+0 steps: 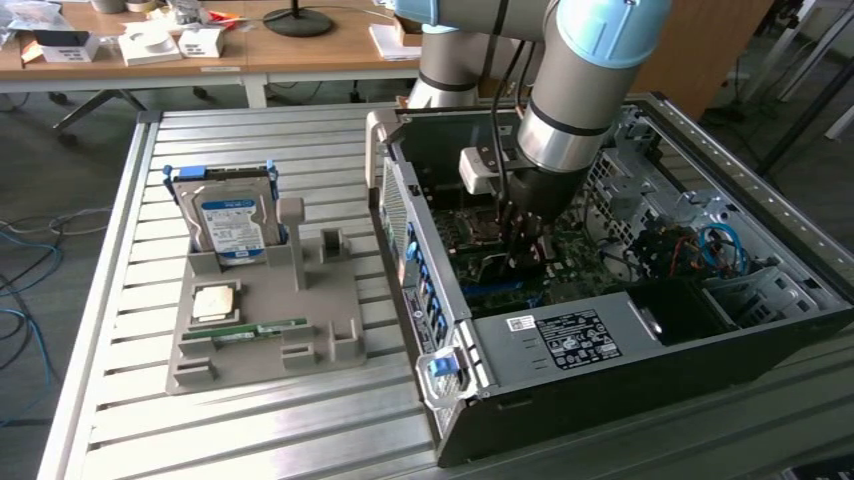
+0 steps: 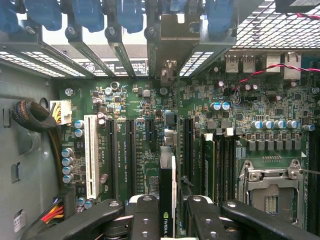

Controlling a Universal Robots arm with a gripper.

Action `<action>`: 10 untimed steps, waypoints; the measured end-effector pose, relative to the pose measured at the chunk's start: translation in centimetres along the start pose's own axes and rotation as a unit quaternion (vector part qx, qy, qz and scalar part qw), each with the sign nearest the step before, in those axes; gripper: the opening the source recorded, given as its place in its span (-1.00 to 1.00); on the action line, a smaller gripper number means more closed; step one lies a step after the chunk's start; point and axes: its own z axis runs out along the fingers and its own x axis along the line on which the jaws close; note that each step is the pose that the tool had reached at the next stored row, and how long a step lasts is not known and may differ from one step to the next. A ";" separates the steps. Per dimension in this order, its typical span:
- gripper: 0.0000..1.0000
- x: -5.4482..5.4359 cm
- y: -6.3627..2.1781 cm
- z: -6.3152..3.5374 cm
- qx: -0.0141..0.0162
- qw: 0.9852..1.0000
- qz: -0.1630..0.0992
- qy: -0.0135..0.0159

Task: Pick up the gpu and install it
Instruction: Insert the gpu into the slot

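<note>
My gripper (image 2: 170, 216) is shut on the gpu (image 2: 167, 170), a thin dark card seen edge-on with a green logo between the black fingers (image 2: 145, 220). The card stands upright over the green motherboard (image 2: 145, 130), in line with a long slot. Its metal bracket (image 2: 167, 35) reaches the rear slot openings of the case. In the exterior view the arm reaches down into the open computer case (image 1: 561, 340), with the gripper (image 1: 521, 250) low over the board.
A white slot (image 2: 91, 155), memory sticks (image 2: 210, 160) and the processor socket (image 2: 272, 192) flank the card. On the slatted table a grey fixture (image 1: 267, 330) holds a hard drive (image 1: 230, 220), a green memory stick (image 1: 247, 330) and a small chip (image 1: 214, 303).
</note>
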 end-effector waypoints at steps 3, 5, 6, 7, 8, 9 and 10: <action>-0.48 0.0 0.00 0.00 0.000 1.000 0.000 0.000; -0.48 0.0 0.00 0.00 0.000 1.000 0.000 0.000; -0.48 0.0 0.00 0.00 0.000 1.000 0.000 0.000; -0.48 0.0 0.00 0.02 0.000 1.000 0.000 0.000; -0.48 0.0 0.00 0.04 0.000 1.000 0.000 0.000; -0.48 0.0 0.00 0.06 0.000 1.000 0.000 0.000; -0.48 0.0 0.00 0.09 0.000 1.000 0.000 -0.001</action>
